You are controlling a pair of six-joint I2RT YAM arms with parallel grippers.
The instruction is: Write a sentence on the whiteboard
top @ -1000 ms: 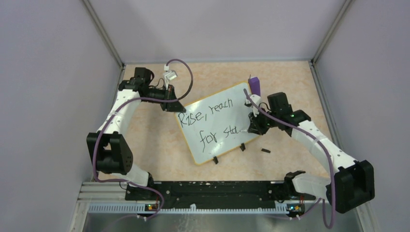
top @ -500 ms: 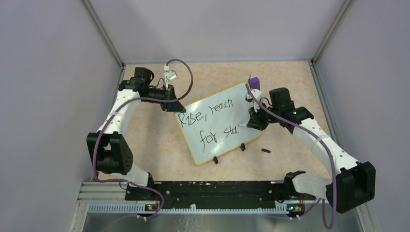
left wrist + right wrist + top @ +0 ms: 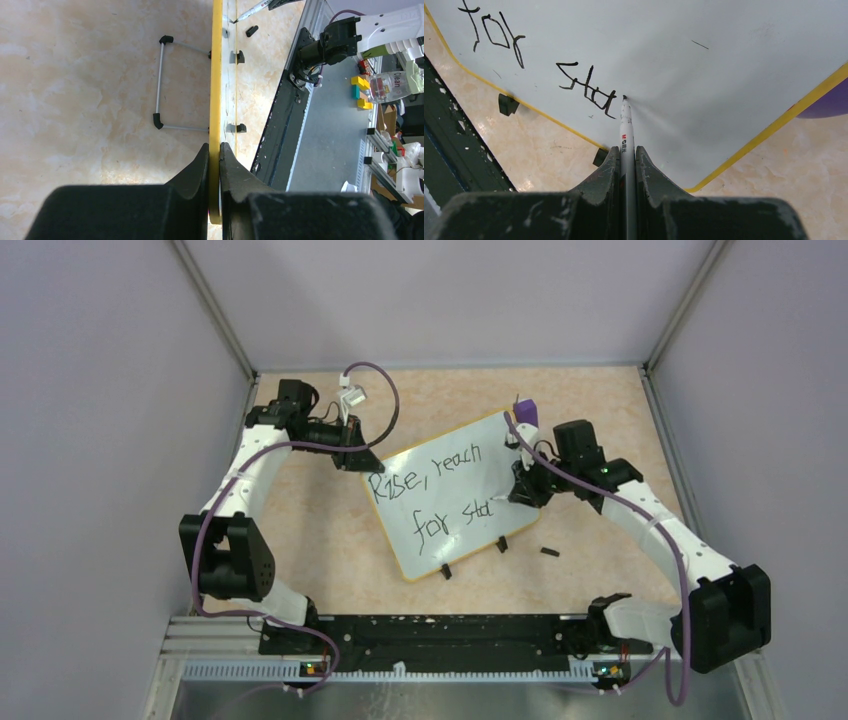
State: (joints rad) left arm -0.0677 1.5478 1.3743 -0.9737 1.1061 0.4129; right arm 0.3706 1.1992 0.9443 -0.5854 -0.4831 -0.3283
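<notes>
The whiteboard (image 3: 455,475) stands tilted on the table, its yellow rim edge-on in the left wrist view (image 3: 216,75). Black writing on it (image 3: 430,490) reads "Rise, reach" and "for sta"; the right wrist view shows "for" and "sta" (image 3: 586,90). My left gripper (image 3: 358,456) is shut on the board's upper left rim (image 3: 215,150). My right gripper (image 3: 520,490) is shut on a white marker pen (image 3: 625,127), whose tip touches the board just right of "sta". The pen also shows in the left wrist view (image 3: 252,10).
A purple block (image 3: 526,416) stands behind the board's top right corner. A small black cap (image 3: 548,552) lies on the table near the board's lower right. The board's wire stand (image 3: 160,80) props it from behind. Grey walls enclose the table.
My right gripper has moved up and slightly left with the pen, and the letter after "st" has been finished. My left gripper has not moved.
</notes>
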